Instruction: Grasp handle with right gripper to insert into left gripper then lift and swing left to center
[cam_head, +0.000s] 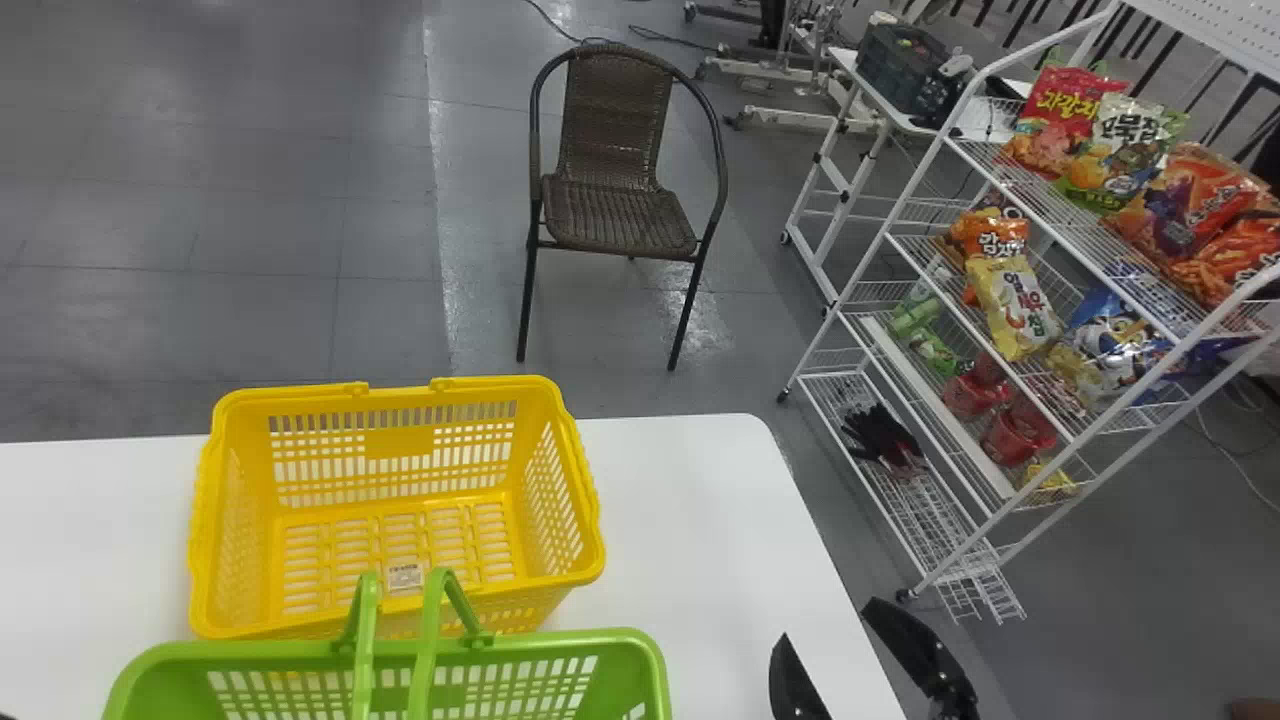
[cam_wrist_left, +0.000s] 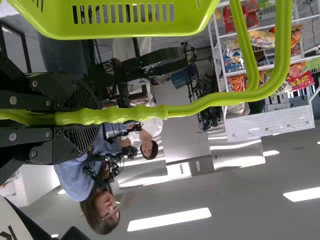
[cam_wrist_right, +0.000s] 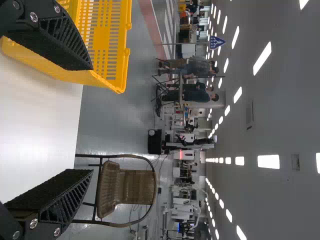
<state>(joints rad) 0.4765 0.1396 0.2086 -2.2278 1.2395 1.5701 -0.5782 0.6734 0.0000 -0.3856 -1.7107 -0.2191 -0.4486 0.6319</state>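
Baskets (cam_head: 400, 442): two; green handles (cam_head: 430, 622): two; chair (cam_head: 620, 215): one; table (cam_head: 700, 500): one.

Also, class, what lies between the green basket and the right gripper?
Between the green basket and the open right gripper, the head view shows a bare stretch of white table.

My black fingers (cam_wrist_right: 55, 44) gape wide; past them I see a yellow plastic basket (cam_wrist_right: 106, 42), white tabletop (cam_wrist_right: 40, 120) and wicker chair (cam_wrist_right: 136, 186).
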